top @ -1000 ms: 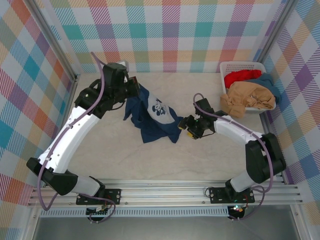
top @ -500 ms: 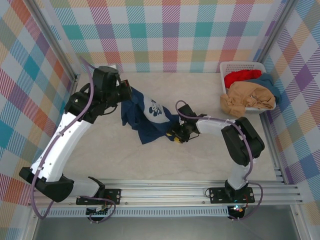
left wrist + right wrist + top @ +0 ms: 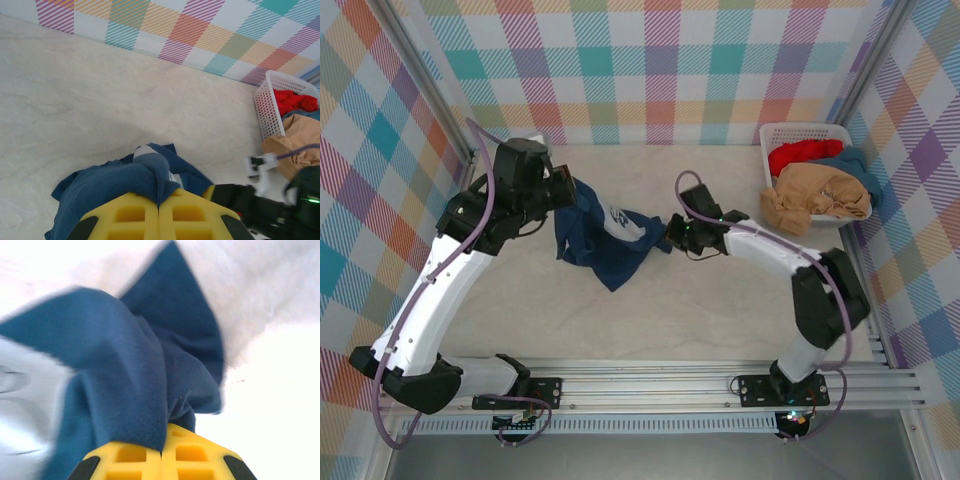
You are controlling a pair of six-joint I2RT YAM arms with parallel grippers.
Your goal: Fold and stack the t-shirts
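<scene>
The navy blue soft cloth t-shirt with a white print is stretched between the two arms over the pale stone-patterned table, left of the middle. One edge is pinched by the left gripper, its yellow fingers pressed together on the cloth. The opposite edge is clamped likewise by the right gripper. A tan cloth tee, a red cloth tee and a teal-blue cloth tee are piled in the white slatted plastic basket at the far right corner.
</scene>
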